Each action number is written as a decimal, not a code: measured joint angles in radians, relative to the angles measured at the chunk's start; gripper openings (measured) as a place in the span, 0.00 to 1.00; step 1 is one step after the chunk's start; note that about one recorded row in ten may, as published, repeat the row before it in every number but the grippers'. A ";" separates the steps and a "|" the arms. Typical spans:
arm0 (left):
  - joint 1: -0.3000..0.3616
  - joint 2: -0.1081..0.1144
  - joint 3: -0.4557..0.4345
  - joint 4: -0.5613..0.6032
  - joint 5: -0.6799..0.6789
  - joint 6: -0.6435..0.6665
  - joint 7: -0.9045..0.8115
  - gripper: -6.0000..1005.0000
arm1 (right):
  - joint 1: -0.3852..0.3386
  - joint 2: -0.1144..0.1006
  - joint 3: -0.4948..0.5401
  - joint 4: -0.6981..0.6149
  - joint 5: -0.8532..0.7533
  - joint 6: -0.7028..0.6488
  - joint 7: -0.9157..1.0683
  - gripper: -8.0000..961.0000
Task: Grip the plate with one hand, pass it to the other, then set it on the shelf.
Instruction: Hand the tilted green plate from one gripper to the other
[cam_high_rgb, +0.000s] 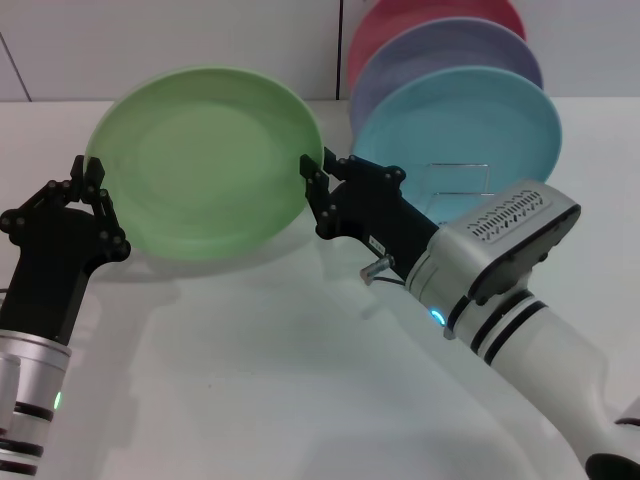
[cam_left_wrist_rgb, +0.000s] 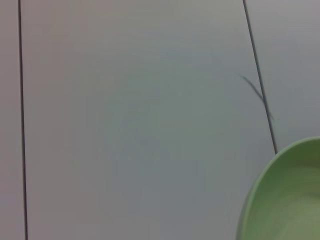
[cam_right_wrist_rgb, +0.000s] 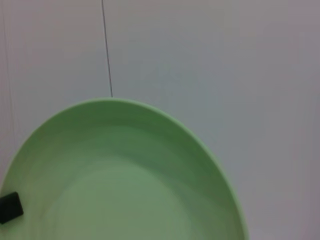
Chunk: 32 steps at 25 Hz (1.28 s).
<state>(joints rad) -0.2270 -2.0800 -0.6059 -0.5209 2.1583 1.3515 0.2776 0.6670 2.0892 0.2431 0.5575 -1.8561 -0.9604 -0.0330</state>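
Observation:
The light green plate (cam_high_rgb: 205, 160) hangs tilted above the table, its hollow face toward me. My right gripper (cam_high_rgb: 315, 195) is shut on its right rim, and one black pad (cam_right_wrist_rgb: 10, 207) lies on the plate (cam_right_wrist_rgb: 130, 180) in the right wrist view. My left gripper (cam_high_rgb: 100, 205) is shut on the plate's left rim, and only the plate's edge (cam_left_wrist_rgb: 285, 195) shows in the left wrist view. The wire shelf (cam_high_rgb: 458, 180) stands behind my right arm, mostly hidden.
A turquoise plate (cam_high_rgb: 470, 125), a lavender plate (cam_high_rgb: 445, 60) and a red plate (cam_high_rgb: 420, 20) stand upright in the shelf at the back right. A white wall rises behind. The white table (cam_high_rgb: 250, 380) stretches below the arms.

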 joint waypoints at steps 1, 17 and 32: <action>0.000 0.000 0.000 0.000 0.000 0.000 0.000 0.04 | 0.000 0.000 0.000 0.000 0.000 0.000 0.000 0.19; 0.001 0.000 0.000 0.004 0.000 -0.002 0.000 0.04 | 0.002 0.000 0.018 0.006 0.000 0.020 0.000 0.14; 0.000 0.000 0.000 0.007 0.000 -0.006 0.000 0.04 | 0.002 0.000 0.018 0.005 0.000 0.022 -0.002 0.10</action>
<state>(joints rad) -0.2270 -2.0800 -0.6058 -0.5143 2.1583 1.3458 0.2776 0.6695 2.0892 0.2608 0.5630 -1.8560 -0.9388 -0.0349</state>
